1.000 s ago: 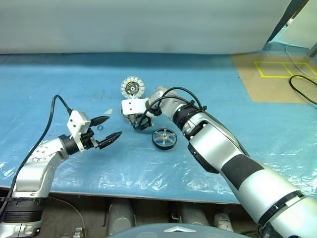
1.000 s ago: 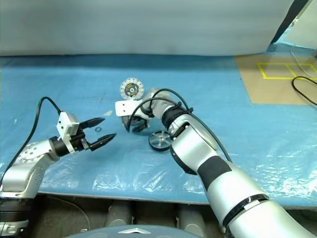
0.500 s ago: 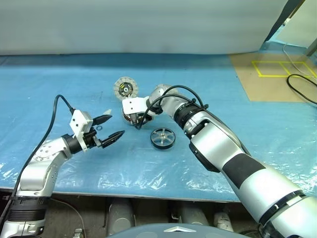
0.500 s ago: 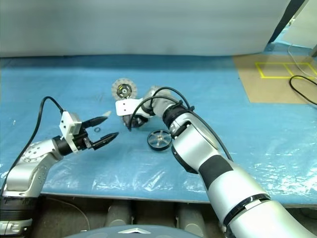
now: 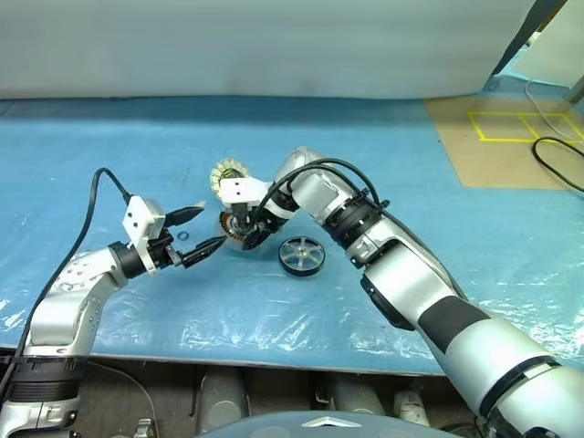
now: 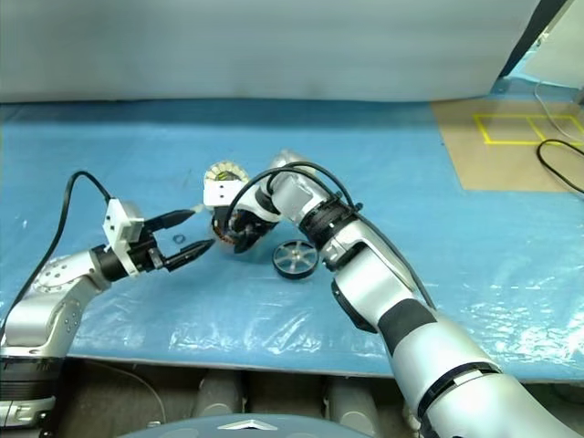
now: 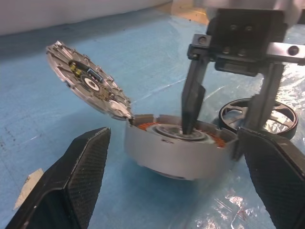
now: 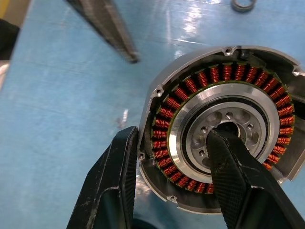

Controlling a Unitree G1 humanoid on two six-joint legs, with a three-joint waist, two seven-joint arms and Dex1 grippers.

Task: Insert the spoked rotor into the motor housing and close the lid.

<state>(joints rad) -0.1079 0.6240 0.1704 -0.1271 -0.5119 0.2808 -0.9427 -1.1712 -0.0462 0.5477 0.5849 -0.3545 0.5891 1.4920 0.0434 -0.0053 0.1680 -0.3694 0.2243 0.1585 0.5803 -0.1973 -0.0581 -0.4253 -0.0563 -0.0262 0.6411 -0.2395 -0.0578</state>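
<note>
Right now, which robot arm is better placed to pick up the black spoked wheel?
Probably the left. The left gripper is open and holds nothing, while the right gripper is clamped on the motor housing, one finger inside, one outside. The spoked rotor lies flat beside the housing, though nearer the right arm.

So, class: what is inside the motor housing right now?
Inside the motor housing: copper windings, a central hub, and one finger of the right gripper. That finger hides part of the hub.

housing [image 7: 176, 152] tilted | lid [image 7: 88, 81] open | rotor [image 5: 302, 255] beside, flat
</note>
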